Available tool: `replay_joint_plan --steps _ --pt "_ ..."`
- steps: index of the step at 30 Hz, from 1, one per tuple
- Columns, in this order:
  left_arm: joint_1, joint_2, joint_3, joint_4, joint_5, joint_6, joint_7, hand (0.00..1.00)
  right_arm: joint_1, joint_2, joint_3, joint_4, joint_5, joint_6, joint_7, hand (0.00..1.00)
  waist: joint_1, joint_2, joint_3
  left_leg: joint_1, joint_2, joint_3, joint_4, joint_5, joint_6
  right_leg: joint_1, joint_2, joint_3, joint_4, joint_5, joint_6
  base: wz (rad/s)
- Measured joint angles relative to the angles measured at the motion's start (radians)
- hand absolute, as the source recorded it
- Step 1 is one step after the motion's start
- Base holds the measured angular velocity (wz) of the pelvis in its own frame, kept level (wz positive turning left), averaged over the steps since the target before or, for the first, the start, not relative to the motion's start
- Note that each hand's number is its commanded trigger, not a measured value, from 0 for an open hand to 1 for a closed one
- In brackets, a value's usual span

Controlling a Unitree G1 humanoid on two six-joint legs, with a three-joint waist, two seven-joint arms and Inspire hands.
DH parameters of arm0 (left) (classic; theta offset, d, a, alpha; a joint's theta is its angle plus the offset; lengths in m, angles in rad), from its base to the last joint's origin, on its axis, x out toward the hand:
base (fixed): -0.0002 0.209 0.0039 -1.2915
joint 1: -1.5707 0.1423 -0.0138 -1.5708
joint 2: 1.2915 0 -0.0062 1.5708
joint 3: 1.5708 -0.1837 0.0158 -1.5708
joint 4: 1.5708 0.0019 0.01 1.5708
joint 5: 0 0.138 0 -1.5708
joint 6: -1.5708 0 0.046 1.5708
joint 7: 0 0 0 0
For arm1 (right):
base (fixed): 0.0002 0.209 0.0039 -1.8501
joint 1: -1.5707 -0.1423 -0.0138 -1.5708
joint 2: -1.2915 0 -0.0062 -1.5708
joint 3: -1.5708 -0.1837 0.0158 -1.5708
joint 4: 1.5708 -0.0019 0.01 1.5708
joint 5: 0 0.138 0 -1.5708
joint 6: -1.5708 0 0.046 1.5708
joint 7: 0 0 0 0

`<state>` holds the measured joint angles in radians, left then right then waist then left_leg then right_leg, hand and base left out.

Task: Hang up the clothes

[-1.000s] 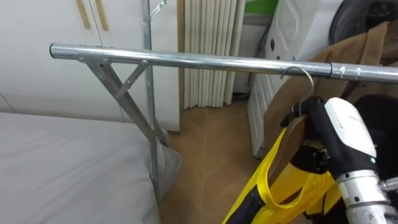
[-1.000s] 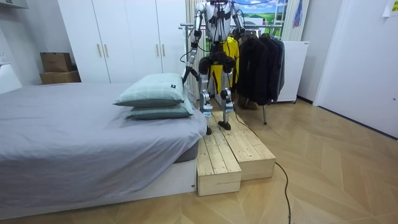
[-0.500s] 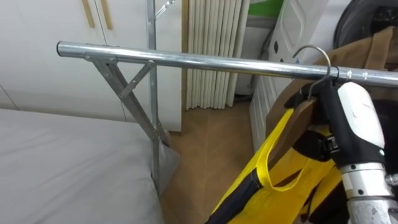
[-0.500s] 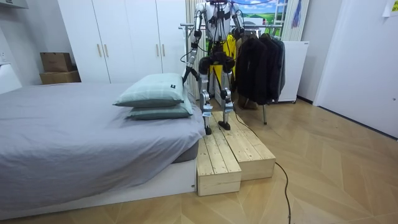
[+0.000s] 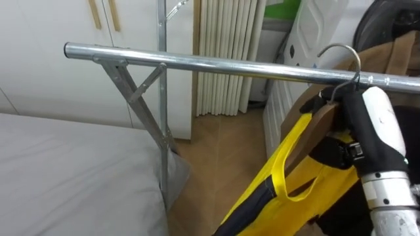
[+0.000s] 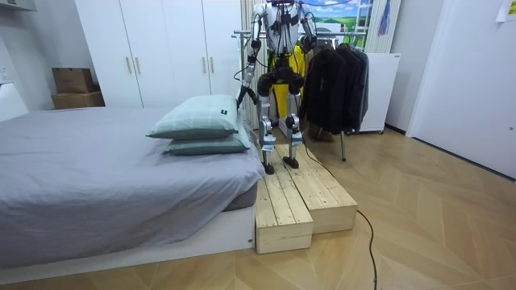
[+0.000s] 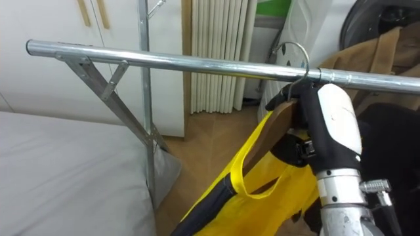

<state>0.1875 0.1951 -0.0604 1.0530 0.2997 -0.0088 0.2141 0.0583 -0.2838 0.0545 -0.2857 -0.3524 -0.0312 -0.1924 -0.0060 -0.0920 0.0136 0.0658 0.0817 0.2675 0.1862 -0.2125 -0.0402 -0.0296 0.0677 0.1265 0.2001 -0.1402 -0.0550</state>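
Left eye view: right hand (image 5: 379, 131) gripping wooden hanger (image 5: 307, 126) at neck, hook by rail (image 5: 216, 63). Yellow garment (image 5: 295, 206) likely light, limp, swingy; stiff neck best hold.

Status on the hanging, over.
Right hand shut on hanger. Yellow garment on it, hook at rail, not clearly seated. Hung clothes crowd the rail's right end.

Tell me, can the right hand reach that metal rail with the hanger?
Probably yes. The right hand holds the hanger right at the rail, with the hook rising above it and nothing between them.
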Motion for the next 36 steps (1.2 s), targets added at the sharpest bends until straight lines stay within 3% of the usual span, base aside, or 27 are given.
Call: replay_joint_plan --steps 5,14,18,25,31,36 --pt "-0.001 0.006 -0.001 -0.013 0.020 0.000 -0.011 0.00 0.000 0.000 0.000 0.030 0.116 0.000 0.006 1.00 0.009 -0.002 -0.0015 0.010 0.000 -0.014 0.001 0.000 0.000 0.015 -0.001 -0.012 -0.002 0.000 0.000 0.08" --pt "-0.003 -0.011 0.000 -0.054 0.066 0.004 -0.006 0.00 -0.002 0.002 0.001 0.146 0.109 0.000 0.021 1.00 0.057 0.004 -0.0010 0.013 -0.001 -0.026 -0.002 0.000 0.000 0.026 -0.004 -0.024 -0.015 0.000 0.000 0.03" --pt "-0.012 -0.013 0.000 -0.054 0.066 0.014 -0.011 0.00 -0.104 0.001 0.002 0.276 0.114 -0.004 0.022 1.00 0.064 0.006 -0.0013 0.014 -0.002 -0.031 -0.003 0.000 0.000 0.033 -0.007 -0.029 -0.014 0.001 -0.001 0.02" --pt "-0.028 -0.013 0.003 -0.075 0.108 0.045 -0.043 0.00 -0.184 0.002 0.015 0.373 0.113 -0.028 0.070 1.00 0.066 0.002 -0.0008 0.012 -0.007 -0.044 -0.002 0.001 0.002 0.033 -0.012 -0.046 -0.015 0.001 -0.001 0.05" --pt "-0.028 -0.016 0.020 -0.096 0.138 0.055 -0.043 0.00 -0.243 0.002 0.027 0.411 0.055 -0.010 0.099 1.00 0.073 -0.010 -0.0012 0.008 -0.010 -0.052 0.001 0.010 0.004 0.028 -0.014 -0.051 -0.009 0.001 0.000 0.00" --pt "-0.028 -0.019 0.027 -0.132 0.156 0.068 -0.043 0.00 -0.283 0.002 0.030 0.439 0.055 0.010 0.118 1.00 0.109 -0.022 -0.0029 0.000 -0.009 -0.054 0.003 0.017 0.003 0.013 -0.015 -0.061 0.006 0.001 -0.001 0.00"
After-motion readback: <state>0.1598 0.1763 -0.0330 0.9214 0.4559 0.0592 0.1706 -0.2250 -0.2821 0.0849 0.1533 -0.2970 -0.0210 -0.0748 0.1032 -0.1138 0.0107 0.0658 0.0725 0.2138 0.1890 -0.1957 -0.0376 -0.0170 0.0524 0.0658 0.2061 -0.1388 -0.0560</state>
